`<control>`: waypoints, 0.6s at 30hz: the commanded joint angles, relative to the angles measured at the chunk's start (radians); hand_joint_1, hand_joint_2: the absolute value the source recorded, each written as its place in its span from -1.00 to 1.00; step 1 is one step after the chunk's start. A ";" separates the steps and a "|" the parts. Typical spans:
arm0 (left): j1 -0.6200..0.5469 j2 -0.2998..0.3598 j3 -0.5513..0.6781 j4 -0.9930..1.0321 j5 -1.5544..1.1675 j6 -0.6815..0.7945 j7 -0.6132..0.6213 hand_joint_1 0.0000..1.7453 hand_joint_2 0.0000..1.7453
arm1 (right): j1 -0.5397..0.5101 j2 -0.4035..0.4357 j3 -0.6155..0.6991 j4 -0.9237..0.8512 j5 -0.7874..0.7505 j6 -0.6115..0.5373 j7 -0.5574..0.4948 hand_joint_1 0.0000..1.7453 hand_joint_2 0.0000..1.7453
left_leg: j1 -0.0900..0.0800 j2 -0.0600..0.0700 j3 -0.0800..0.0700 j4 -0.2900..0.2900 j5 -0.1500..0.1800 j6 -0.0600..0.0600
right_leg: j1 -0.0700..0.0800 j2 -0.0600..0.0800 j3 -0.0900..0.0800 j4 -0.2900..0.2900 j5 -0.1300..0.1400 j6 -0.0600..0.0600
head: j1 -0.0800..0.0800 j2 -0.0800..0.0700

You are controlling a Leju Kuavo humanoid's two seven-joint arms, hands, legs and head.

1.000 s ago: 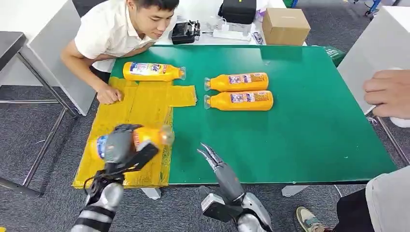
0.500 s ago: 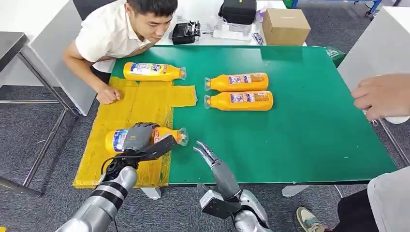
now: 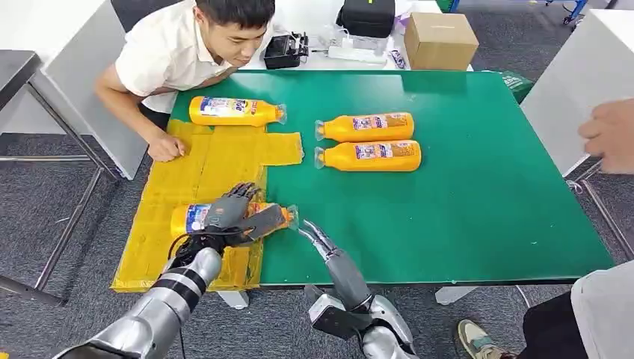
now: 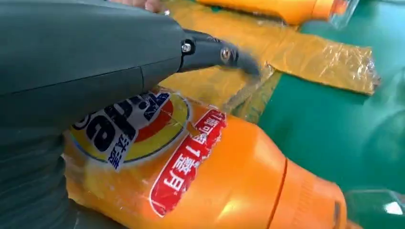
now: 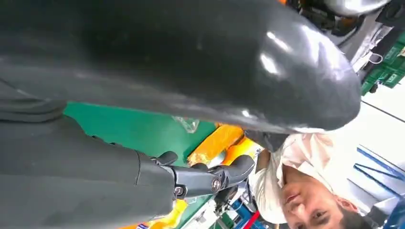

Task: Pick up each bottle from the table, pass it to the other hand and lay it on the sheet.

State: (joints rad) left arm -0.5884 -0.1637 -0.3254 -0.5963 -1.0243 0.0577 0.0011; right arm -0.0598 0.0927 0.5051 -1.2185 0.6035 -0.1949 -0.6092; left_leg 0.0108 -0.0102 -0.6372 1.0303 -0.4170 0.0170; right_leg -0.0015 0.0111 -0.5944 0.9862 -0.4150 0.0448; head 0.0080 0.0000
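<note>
Orange bottle [image 3: 232, 217] lies on its side at the near end of the yellow sheet [image 3: 187, 176], clear cap pointing toward the green table [image 3: 463, 187] and reaching just past the sheet's edge. Left hand [image 3: 228, 217] is open over the bottle's middle, fingers spread and letting go; the left wrist view shows the bottle, label under the grey thumb. Right hand [image 3: 318, 238] sits just beside the cap, over the table's near edge, fingers extended and apart, holding nothing. A second bottle [image 3: 235, 111] lies at the sheet's far end, cap toward the table centre. Two more bottles [image 3: 366, 127] [image 3: 368, 155] lie side by side on bare green surface, close together and parallel, caps toward the sheet. A person in a white shirt [image 3: 168, 52] leans over the far left corner, one hand [image 3: 166, 146] resting on the sheet near the far bottle. Another person's hand [image 3: 609, 134] enters at the right edge, well apart from the bottles. Cardboard box [image 3: 441, 39] stands beyond the table.
</note>
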 commanded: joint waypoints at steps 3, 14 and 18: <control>-0.005 0.006 0.039 0.179 0.126 -0.122 -0.081 -1.00 1.00 | -0.059 -0.011 0.034 0.106 -0.020 -0.010 -0.028 -1.00 -1.00 | -0.001 0.003 0.007 -0.004 0.000 0.000 | -0.001 0.003 0.006 -0.002 0.001 -0.001 | 0.000 0.000; 0.097 0.013 0.075 -0.109 0.589 -0.296 -0.282 -1.00 1.00 | -0.051 -0.039 0.051 0.148 -0.056 -0.060 -0.065 -1.00 -1.00 | -0.002 -0.004 0.008 -0.005 0.002 0.000 | -0.002 -0.003 0.008 -0.003 0.001 -0.001 | 0.000 0.000; 0.138 0.024 0.050 -0.225 0.810 -0.343 -0.263 -1.00 1.00 | -0.053 -0.045 0.053 0.157 -0.064 -0.065 -0.073 -1.00 -1.00 | -0.001 -0.006 0.007 -0.002 0.001 0.000 | -0.001 -0.004 0.008 -0.002 -0.001 0.000 | 0.000 0.000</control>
State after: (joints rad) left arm -0.5735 -0.1595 -0.2636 -0.6124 -0.5140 -0.2164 -0.2739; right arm -0.0827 0.0847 0.5242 -1.1463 0.5566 -0.2442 -0.6680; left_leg 0.0106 -0.0201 -0.6331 1.0302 -0.4154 0.0177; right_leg -0.0018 0.0047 -0.5880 0.9862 -0.4159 0.0451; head 0.0076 0.0000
